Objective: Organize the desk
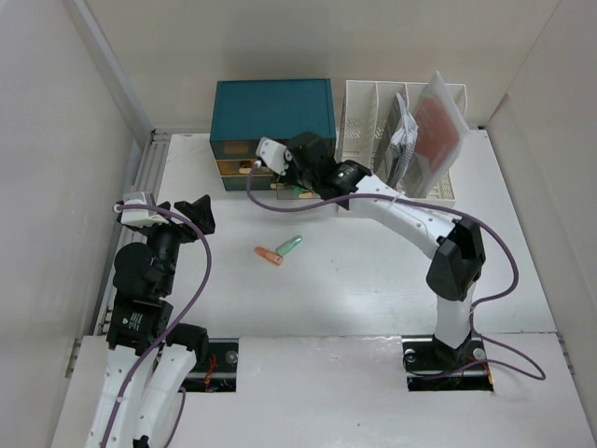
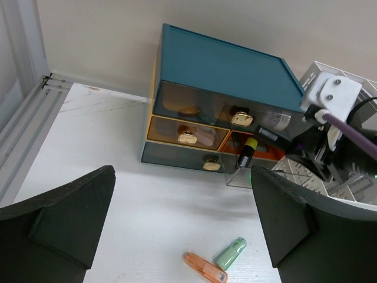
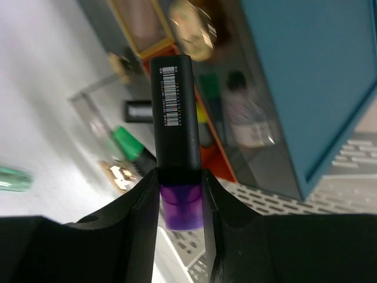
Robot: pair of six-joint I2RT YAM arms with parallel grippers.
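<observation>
A marker [image 3: 175, 112] is pinched by the right gripper [image 3: 179, 188], the left gripper [image 2: 179, 212] spread wide. If released off-centre, the open drawer [image 2: 238, 175] could be missed.

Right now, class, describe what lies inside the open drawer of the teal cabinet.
A yellow-capped black marker and what seems a green-capped one lie in the open drawer. The right claw, holding a purple-capped marker, covers the rest.

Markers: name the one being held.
The black purple-ended marker, gripped by the right hand; the orange marker and green marker lie on the desk.
</observation>
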